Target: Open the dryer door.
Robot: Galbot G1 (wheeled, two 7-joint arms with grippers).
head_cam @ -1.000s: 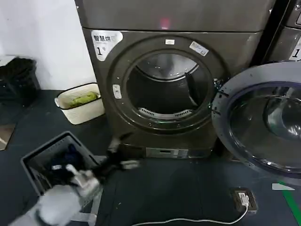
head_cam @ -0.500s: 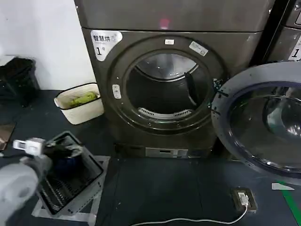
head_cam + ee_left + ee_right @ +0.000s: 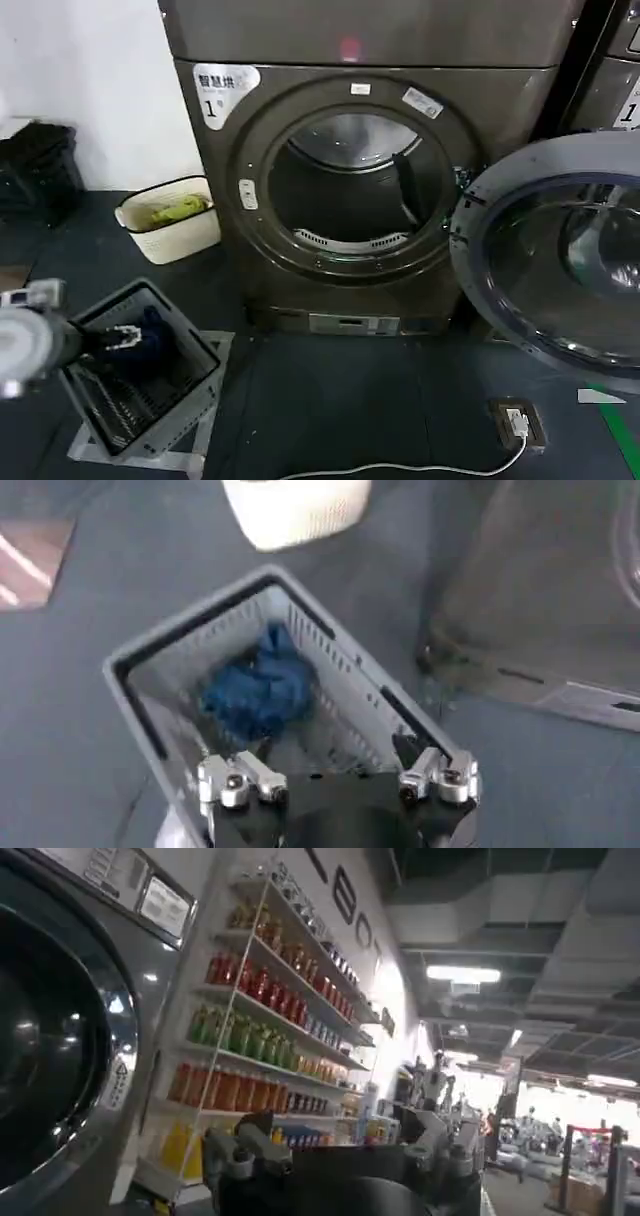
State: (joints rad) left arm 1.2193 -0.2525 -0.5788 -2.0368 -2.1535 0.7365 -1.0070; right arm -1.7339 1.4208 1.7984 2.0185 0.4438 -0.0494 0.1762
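Note:
The dryer door [image 3: 560, 260] stands swung wide open to the right of the dryer [image 3: 350, 60], its grey inner rim and dark glass facing me. The drum opening [image 3: 350, 190] is uncovered. My left gripper [image 3: 128, 336] hangs low at the left, above the grey laundry basket [image 3: 190, 400], far from the door. In the left wrist view the left gripper [image 3: 335, 770] is open and holds nothing, with the basket [image 3: 130, 670] and a blue cloth [image 3: 260, 685] below it. My right gripper [image 3: 345, 1143] is open and empty, pointing at store shelves [image 3: 260, 988].
A cream tub [image 3: 172, 222] with green cloth sits on the floor left of the dryer. A small box with a white cable [image 3: 520, 422] lies on the dark floor in front. A second machine [image 3: 610, 80] stands at the far right. A black crate [image 3: 35, 170] is by the wall.
My left arm has swung from the floor in front of the dryer to the left and now sits over the laundry basket. The door has not moved.

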